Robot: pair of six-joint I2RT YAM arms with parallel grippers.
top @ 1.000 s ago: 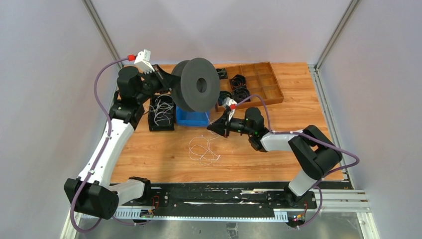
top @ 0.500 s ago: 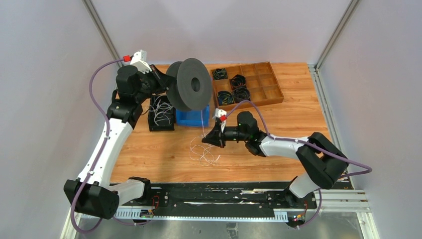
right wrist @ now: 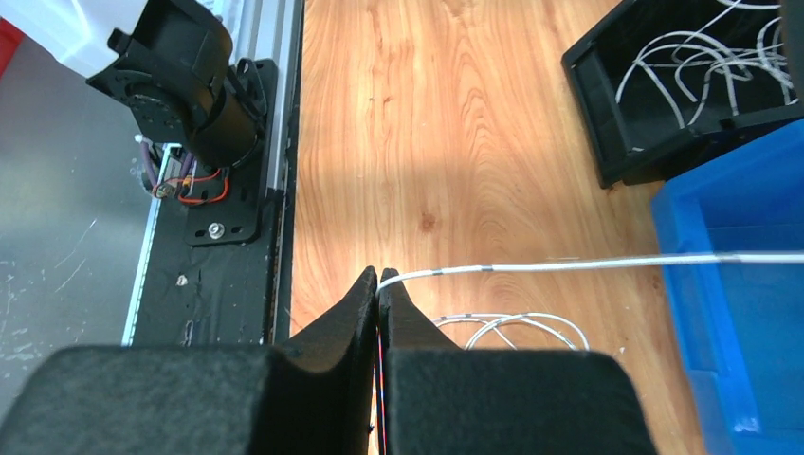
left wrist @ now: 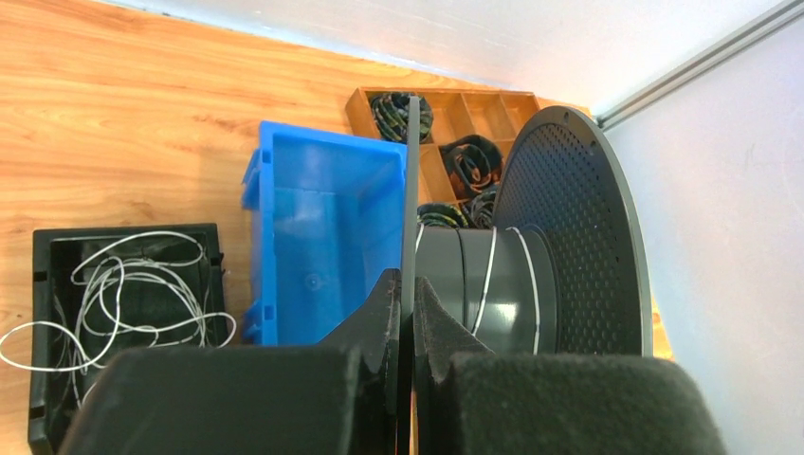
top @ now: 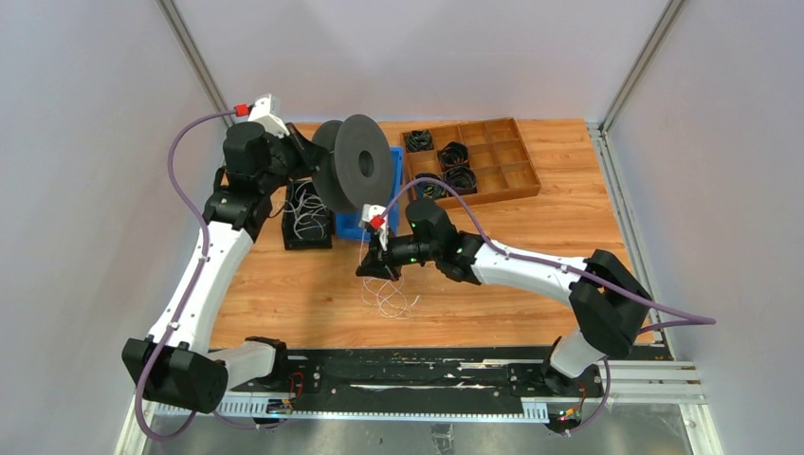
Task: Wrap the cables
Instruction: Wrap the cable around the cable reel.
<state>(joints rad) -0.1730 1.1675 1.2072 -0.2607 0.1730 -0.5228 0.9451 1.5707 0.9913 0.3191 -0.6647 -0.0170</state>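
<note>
Wooden desk (top: 569,218), spool (top: 356,171) held aloft.
Your left tool (left wrist: 406,294) clamps the spool; your right tool (right wrist: 377,284) pinches the cable (right wrist: 569,263).

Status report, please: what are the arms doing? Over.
Left gripper shut on spool. Right gripper shut on cable, strung over blue bin toward spool. Rest loose on table.

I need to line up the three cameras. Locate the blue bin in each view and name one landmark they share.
Top external: blue bin at centre, mostly hidden behind the black spool.
Left wrist: blue bin left of centre, between the black box and the spool.
Right wrist: blue bin at the right edge, lower half.
Shared landmark: the black box, beside the bin in every view.
</note>
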